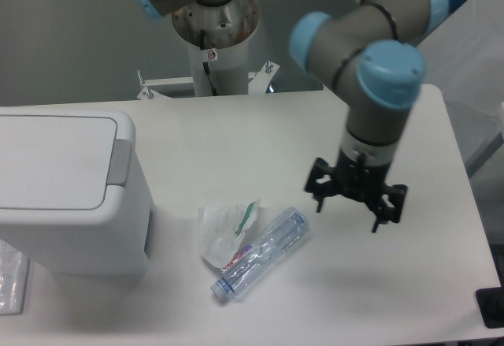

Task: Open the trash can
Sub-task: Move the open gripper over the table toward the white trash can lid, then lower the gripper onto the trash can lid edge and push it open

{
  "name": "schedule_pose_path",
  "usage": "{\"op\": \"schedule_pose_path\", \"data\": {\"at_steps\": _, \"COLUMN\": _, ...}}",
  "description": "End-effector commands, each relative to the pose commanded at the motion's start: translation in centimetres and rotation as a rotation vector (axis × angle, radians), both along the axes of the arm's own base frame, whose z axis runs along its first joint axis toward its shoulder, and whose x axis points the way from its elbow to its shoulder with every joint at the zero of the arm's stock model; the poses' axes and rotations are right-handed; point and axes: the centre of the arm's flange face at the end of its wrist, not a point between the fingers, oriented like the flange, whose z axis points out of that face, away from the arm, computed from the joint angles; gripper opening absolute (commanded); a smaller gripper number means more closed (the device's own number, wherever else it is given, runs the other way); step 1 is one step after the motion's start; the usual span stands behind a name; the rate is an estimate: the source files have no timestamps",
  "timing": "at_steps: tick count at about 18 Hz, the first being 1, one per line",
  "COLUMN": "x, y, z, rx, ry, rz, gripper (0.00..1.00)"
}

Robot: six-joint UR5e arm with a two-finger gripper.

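The trash can (71,196) is a large white boxy bin at the left edge of the table, with its flat white lid (51,161) down and a grey rectangular tab (120,162) on its right side. My gripper (352,210) hangs over the right half of the table, well to the right of the bin and above the surface. Its black fingers (320,196) are spread apart and hold nothing.
A clear plastic bottle (264,252) lies on its side at the table's front middle. A crumpled clear wrapper (223,232) lies against it, next to the bin. The arm's base (213,23) stands at the back. A dark object (490,308) sits at the front right corner.
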Motion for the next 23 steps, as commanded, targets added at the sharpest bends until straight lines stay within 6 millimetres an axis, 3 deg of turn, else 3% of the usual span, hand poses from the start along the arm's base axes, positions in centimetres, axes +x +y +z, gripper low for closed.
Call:
{"op": "schedule_pose_path", "data": {"at_steps": 4, "x": 1.9, "y": 0.4, "z": 2.7, "rx": 0.109, "ry": -0.080, "rz": 0.059, "gripper": 1.00}}
{"op": "schedule_pose_path", "data": {"at_steps": 7, "x": 5.7, "y": 0.1, "z": 5.9, "rx": 0.198, "ry": -0.128, "rz": 0.036, "gripper": 1.00}}
{"op": "schedule_pose_path", "data": {"at_steps": 10, "x": 8.3, "y": -1.2, "z": 5.6, "rx": 0.194, "ry": -0.176, "rz": 0.083, "gripper": 1.00}}
{"op": "schedule_pose_path", "data": {"at_steps": 13, "x": 10.7, "y": -0.2, "z": 5.3, "rx": 0.201, "ry": -0.205, "rz": 0.052, "gripper": 1.00}}
{"op": "schedule_pose_path", "data": {"at_steps": 17, "x": 14.2, "y": 1.8, "z": 7.5, "rx": 0.234, "ry": -0.249, "rz": 0.057, "gripper": 1.00}}
{"op": "schedule_pose_path", "data": {"at_steps": 19, "x": 14.7, "y": 2.3, "z": 8.6, "rx": 0.273, "ry": -0.274, "rz": 0.039, "gripper": 1.00}}
{"op": "schedule_pose_path", "data": {"at_steps": 23, "x": 14.8, "y": 2.3, "z": 8.4, "rx": 0.264, "ry": -0.304, "rz": 0.090, "gripper": 1.00}}
